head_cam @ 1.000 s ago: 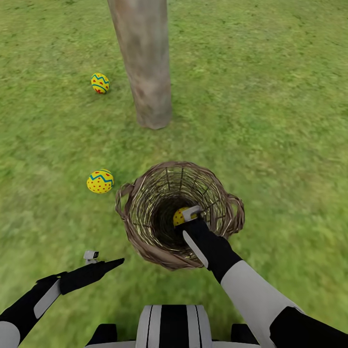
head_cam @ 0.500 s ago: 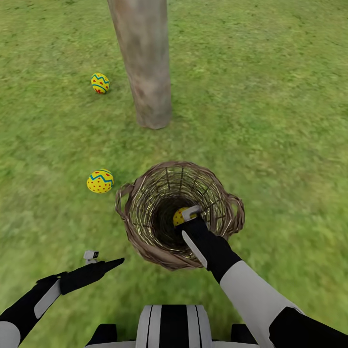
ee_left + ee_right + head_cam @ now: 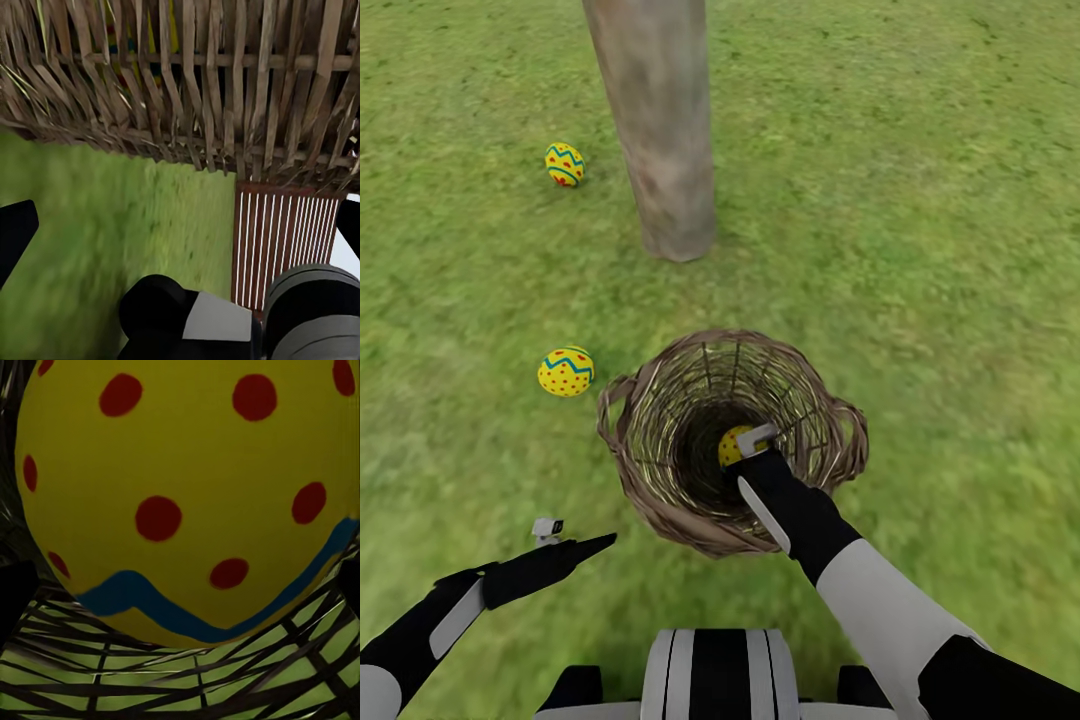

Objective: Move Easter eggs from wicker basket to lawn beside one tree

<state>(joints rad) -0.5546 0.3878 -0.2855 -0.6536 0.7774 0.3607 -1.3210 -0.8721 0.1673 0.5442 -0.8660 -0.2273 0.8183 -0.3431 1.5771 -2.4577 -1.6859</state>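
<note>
One Easter egg (image 3: 730, 447) lies deep in the wicker basket (image 3: 650, 505) on the lawn (image 3: 920, 300). My right gripper (image 3: 748, 441) reaches down into the basket and stands open, and that egg (image 3: 187, 487) sits close between its dark fingertips (image 3: 10, 592). Two more eggs lie on the grass: one (image 3: 566, 371) just left of the basket, another (image 3: 564, 163) left of the tree (image 3: 660, 130), whose grey-brown trunk rises behind the basket. My left gripper (image 3: 598, 543) hovers open, holding nothing, low at the basket's near-left side, facing its woven wall (image 3: 195, 90).
Open grass spreads to every side of the basket and trunk. The robot's own base (image 3: 715, 675) shows at the near edge of the head view, and part of it (image 3: 315, 315) appears in the left wrist view.
The whole head view has shifted a little, so the camera moved. The basket and the eggs keep their places relative to each other.
</note>
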